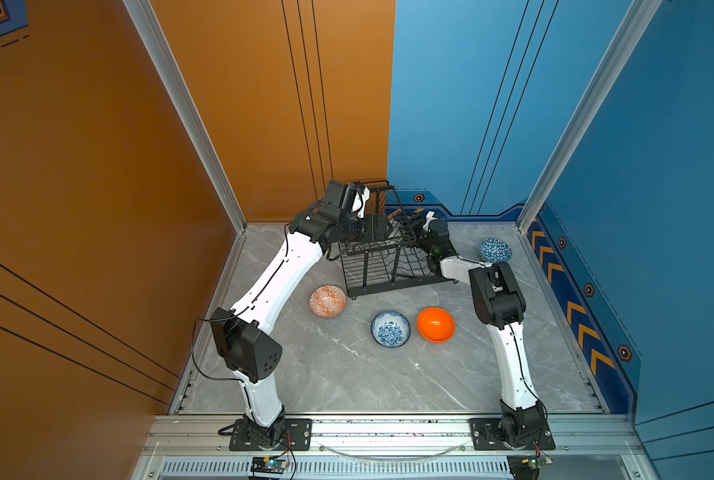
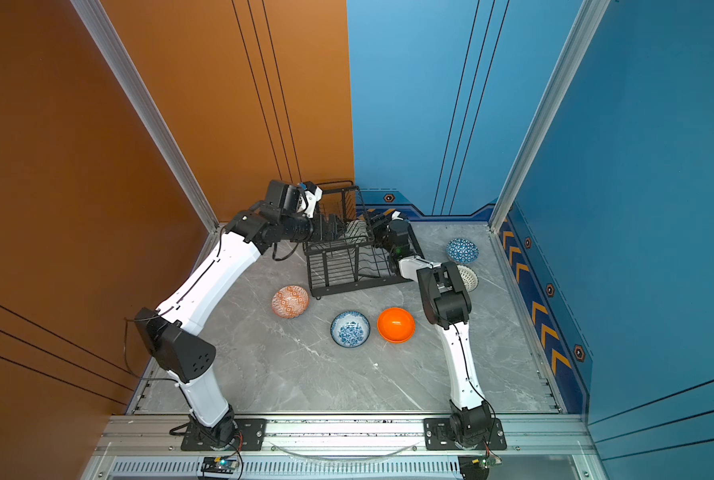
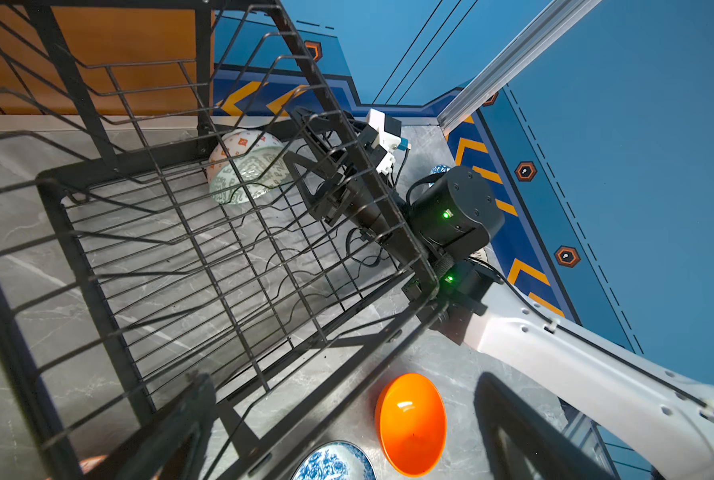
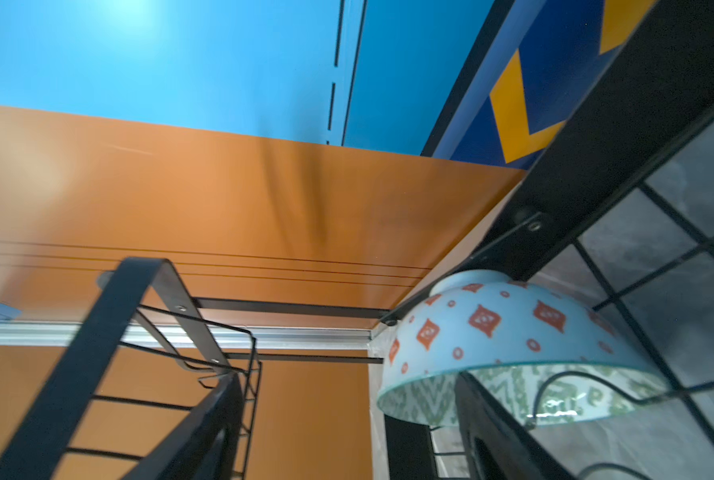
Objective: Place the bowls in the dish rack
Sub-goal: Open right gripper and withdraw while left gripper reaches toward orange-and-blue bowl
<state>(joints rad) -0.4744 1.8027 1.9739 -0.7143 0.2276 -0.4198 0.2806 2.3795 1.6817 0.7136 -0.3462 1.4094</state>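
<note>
Looking into the dish rack (image 1: 392, 286) at the centre of both top views, you find one bowl inside it; the pale green bowl (image 3: 245, 170) stands tilted on its rim in a corner of the lower tray, its green-patterned inside facing into the rack and its white outside with orange marks turned to the corner post.

Your right pincer (image 3: 305, 143) reaches into the rack from the right of the frame, jaws spread and gripping nothing, just beside that bowl; whether a finger touches it you cannot tell. Your left pincer (image 1: 382, 229) hangs over the rack from the left of the frame, jaws wide apart and empty.

The other five bowls sit upright on the table (image 1: 347, 374), outside the rack:
- the orange-white diamond bowl (image 1: 327, 301) lies just lower left of the rack;
- the blue-white floral bowl (image 1: 390, 328) and the plain orange bowl (image 1: 435, 325) sit side by side below it, almost touching;
- the blue-white triangle bowl (image 1: 495, 250) is right of the rack, beyond the right arm (image 1: 498, 291);
- the white-black lattice bowl (image 2: 468, 277) shows in a top view just below the triangle one, half hidden behind that arm.
</note>
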